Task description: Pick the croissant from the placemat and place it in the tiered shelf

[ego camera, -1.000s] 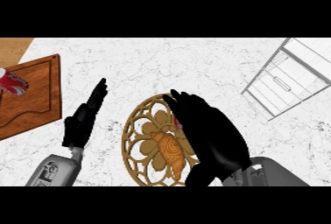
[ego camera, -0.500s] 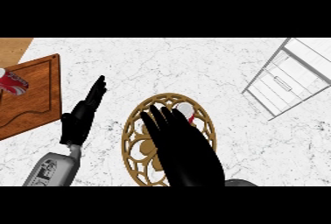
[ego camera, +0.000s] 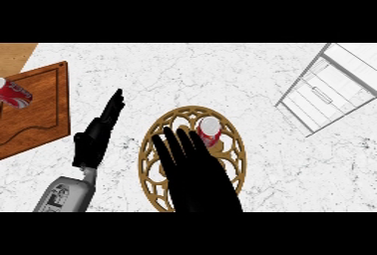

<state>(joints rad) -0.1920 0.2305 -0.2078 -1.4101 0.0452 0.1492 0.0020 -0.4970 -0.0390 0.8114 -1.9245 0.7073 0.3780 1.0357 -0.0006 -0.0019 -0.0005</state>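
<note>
Counter [ego camera: 221, 74] of white veined marble fills the view. At its upper right corner stands the tiered shelf [ego camera: 324, 89], a white wire frame set at an angle and partly cut by the edge. Against the left edge lies a brown wooden cutting board [ego camera: 44, 114], with a red can [ego camera: 13, 94] lying on its far left part.

Near the middle sits the placemat [ego camera: 234, 149], a round gold openwork disc. The right hand [ego camera: 195, 174] comes in from below and spreads flat over the placemat's left and centre, fingers straight and apart, holding nothing. A small red-and-white can [ego camera: 209, 130] stands on the mat just at its fingertips.

The croissant does not show; it may lie hidden under that hand, but I cannot tell.

The left hand [ego camera: 94, 142] rests between board and placemat, fingers straight and pointing up the counter, touching neither.
</note>
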